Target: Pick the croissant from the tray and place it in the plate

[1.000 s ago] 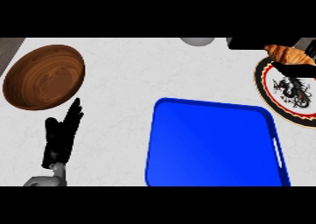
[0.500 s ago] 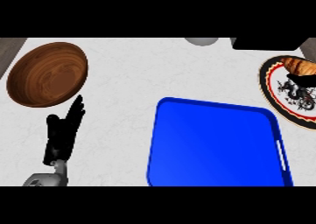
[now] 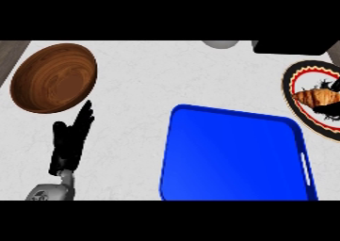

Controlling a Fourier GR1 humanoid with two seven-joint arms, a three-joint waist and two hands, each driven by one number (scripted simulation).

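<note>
Apparently nearing the end, the golden-brown croissant (image 3: pixel 317 97) is lying on the round black-rimmed patterned plate (image 3: pixel 297 106) with the right hand's (image 3: pixel 334 109) dark fingers curling beside it, release unconfirmed, the glossy blue rectangular tray (image 3: pixel 231 160) sitting bare, and the left hand (image 3: pixel 69 141) resting open.

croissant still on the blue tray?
No. The croissant lies over the plate at right, in the right hand; the tray shows only blue.

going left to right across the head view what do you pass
wooden bowl → left hand → blue tray → plate with the croissant on it → right hand
</note>
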